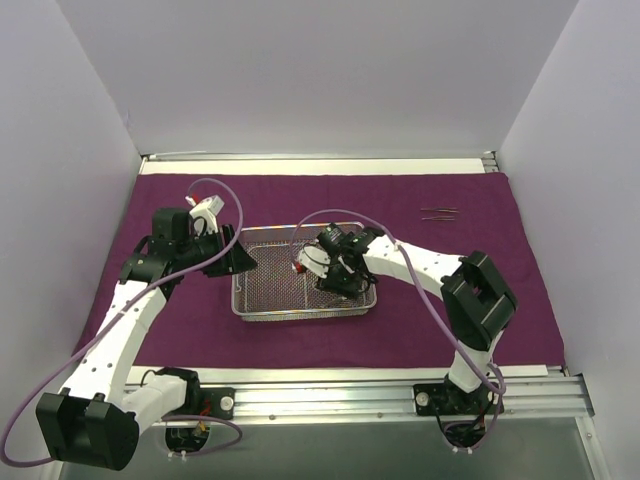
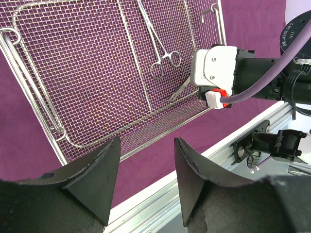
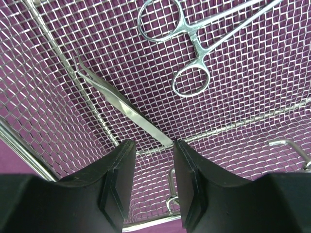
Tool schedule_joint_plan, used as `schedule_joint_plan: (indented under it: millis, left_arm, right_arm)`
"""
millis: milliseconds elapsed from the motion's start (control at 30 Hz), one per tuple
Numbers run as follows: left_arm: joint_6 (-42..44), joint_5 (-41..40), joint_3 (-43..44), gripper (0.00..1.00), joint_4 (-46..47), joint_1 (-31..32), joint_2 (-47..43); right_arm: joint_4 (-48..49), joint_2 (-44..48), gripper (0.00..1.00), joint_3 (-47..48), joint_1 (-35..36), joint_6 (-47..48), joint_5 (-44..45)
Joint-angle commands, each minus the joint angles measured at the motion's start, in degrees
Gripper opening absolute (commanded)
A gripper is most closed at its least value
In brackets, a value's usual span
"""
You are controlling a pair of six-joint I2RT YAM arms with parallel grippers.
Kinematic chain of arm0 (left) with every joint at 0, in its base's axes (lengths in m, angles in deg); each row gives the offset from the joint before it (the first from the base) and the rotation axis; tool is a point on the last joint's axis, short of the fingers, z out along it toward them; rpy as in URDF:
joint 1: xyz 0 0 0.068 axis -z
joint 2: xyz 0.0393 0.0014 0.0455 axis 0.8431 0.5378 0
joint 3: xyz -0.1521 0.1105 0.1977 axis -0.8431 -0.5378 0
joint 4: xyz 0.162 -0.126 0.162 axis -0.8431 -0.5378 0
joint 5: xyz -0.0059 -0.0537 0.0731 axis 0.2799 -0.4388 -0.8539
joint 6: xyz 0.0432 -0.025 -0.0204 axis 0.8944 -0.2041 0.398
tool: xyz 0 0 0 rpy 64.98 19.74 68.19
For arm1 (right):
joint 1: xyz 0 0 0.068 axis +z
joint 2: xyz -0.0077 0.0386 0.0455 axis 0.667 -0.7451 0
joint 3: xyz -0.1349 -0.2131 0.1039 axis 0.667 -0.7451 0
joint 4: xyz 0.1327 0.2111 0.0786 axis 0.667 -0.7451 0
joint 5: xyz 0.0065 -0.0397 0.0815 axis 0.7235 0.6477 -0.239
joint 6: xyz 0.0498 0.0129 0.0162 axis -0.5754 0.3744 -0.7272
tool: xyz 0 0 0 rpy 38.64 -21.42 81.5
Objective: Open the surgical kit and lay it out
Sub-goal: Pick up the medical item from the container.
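The dark purple cloth wrap (image 1: 460, 330) lies spread flat over the table. The silver wire-mesh tray (image 1: 238, 304) sits on it at the centre. My right gripper (image 1: 318, 270) is down inside the tray, open. In the right wrist view the gripper (image 3: 151, 151) straddles the near end of thin angled tweezers (image 3: 116, 99), not closed on them. Ring-handled forceps (image 3: 192, 53) lie just beyond. My left gripper (image 1: 238, 262) hovers at the tray's left rim, open and empty (image 2: 146, 167). The left wrist view shows the forceps (image 2: 163, 58) and tweezers (image 2: 181, 91) on the mesh (image 2: 73, 73).
Two thin instruments (image 1: 438, 212) lie on the cloth at the far right. A metal rail (image 1: 330, 395) runs along the near table edge. White walls enclose left, back and right. A drop handle (image 3: 291, 148) hangs at the tray's end.
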Motion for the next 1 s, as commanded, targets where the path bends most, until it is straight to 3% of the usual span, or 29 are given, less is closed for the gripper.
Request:
schedule_joint_plan:
  millis: [0,533,633,867,967]
  left_arm:
    - [1.02,0.12,0.41,0.57,0.98,-0.48,0.24]
    - [0.84,0.30,2.08,0.57,2.47,-0.48,4.46]
    - [0.75,0.30,2.43,0.57,2.82,-0.48,4.99]
    - [0.75,0.03,3.49,0.57,3.61,-0.48,7.18]
    - [0.40,-0.23,4.45,0.57,3.62,-0.48,8.50]
  right_arm:
    - [-0.34,-0.48,0.37,-0.94,0.60,0.74,-0.64]
    - [3.61,-7.16,0.35,-0.59,2.27,-0.06,-1.00]
    - [4.23,-8.30,0.30,-0.59,2.27,-0.41,-0.20]
    - [3.97,-6.91,0.03,0.99,1.57,-1.72,-3.89]
    - [3.88,-3.66,0.01,0.65,1.04,-2.51,-4.59]
